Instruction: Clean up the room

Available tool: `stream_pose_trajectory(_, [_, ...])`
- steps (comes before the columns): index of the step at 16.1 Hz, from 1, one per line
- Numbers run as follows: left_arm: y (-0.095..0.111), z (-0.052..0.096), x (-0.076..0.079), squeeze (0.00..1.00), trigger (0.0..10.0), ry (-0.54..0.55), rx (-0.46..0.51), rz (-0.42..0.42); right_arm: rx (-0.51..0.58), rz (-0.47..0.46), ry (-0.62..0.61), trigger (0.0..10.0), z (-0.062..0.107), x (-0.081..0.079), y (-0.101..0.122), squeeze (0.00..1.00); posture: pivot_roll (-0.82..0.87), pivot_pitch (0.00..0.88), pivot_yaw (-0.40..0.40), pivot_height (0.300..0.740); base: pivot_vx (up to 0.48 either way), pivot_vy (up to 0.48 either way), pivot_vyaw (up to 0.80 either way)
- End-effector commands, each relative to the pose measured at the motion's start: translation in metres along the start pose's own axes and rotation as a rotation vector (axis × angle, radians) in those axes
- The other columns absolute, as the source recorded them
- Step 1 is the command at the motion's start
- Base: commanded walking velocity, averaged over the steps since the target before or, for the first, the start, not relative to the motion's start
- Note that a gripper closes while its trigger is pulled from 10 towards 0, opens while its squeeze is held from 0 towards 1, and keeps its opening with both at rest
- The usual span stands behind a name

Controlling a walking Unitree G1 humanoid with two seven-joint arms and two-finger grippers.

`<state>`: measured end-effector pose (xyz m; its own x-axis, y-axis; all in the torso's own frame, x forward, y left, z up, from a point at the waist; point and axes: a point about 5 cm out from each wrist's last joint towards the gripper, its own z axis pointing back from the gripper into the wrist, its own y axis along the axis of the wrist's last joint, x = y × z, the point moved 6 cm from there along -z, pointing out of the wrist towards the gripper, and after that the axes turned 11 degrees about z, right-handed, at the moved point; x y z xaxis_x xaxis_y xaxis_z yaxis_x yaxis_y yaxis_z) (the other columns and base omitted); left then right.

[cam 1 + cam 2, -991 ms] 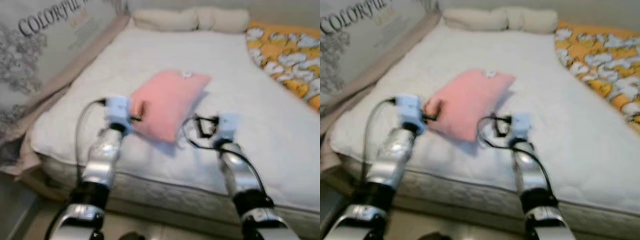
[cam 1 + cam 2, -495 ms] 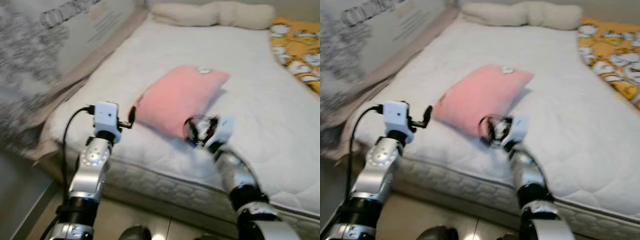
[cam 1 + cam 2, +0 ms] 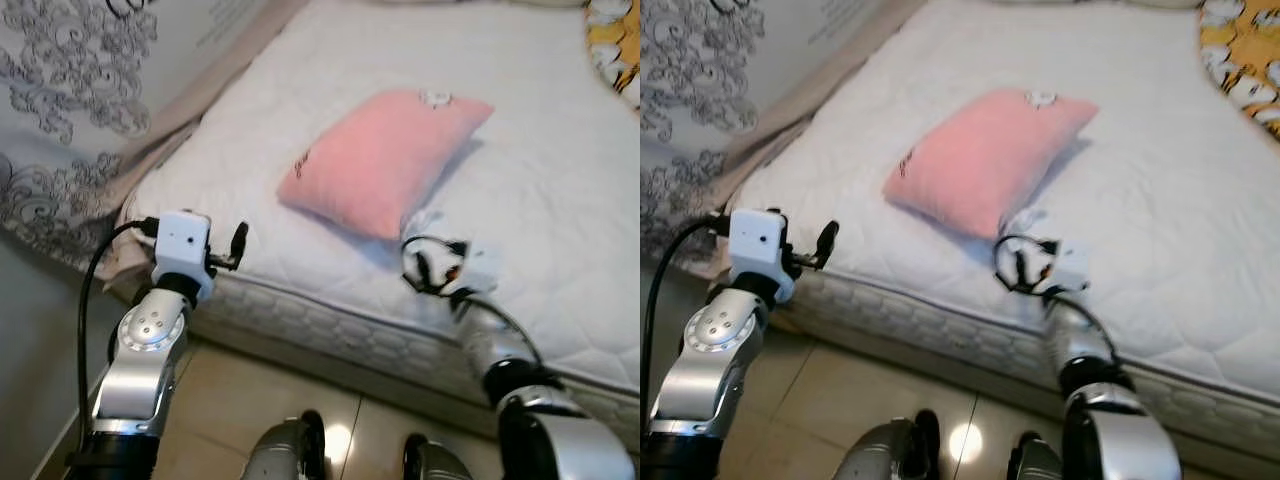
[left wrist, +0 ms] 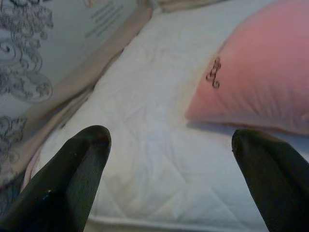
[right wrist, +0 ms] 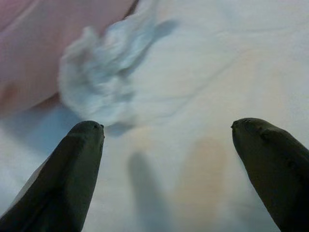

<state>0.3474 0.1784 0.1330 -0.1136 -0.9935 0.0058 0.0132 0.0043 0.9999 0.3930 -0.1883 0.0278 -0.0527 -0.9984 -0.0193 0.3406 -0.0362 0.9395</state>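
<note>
A pink pillow (image 3: pixel 385 160) is lying flat on the white quilted mattress (image 3: pixel 560 200), toward its near edge, one corner pointing to the robot's left. A crumpled white tissue (image 5: pixel 104 72) is sitting on the mattress, touching the pillow's near right edge.

The right gripper (image 5: pixel 166 164) is hovering just above the mattress on the near side of the pillow, fingers spread wide with nothing between them; the tissue is lying just ahead of one fingertip (image 5: pixel 87 133).

The left gripper (image 4: pixel 169 179) is hanging off the mattress's near left corner, left of the pillow and clear of it, fingers also spread wide and empty.

A patterned grey-and-white panel (image 3: pixel 70 90) is standing along the mattress's left side, well left of the pillow. A yellow printed blanket (image 3: pixel 1240 55) is lying at the far right, well apart from the pillow.
</note>
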Motion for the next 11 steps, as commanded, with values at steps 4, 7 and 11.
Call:
stream_pose_trajectory(4, [0.005,0.015,-0.008,0.00,10.0,0.014,-0.021,-0.026,0.025,0.094,-0.010,10.0,-0.005,-0.003,0.011,0.00,0.25,0.251,0.135,0.740,0.000,0.000,0.00])
stream_pose_trajectory(7, [0.003,0.010,0.002,0.00,10.0,0.013,-0.023,0.000,0.211,0.283,-0.002,10.0,-0.001,-0.015,0.041,0.00,0.21,0.235,0.093,0.740,0.000,0.000,0.00])
stream_pose_trajectory(11, [-0.004,-0.007,0.043,0.00,10.0,-0.067,-0.004,0.029,0.573,0.494,-0.087,10.0,0.037,-0.021,0.086,0.00,0.08,0.166,0.024,0.740,0.000,0.000,0.00])
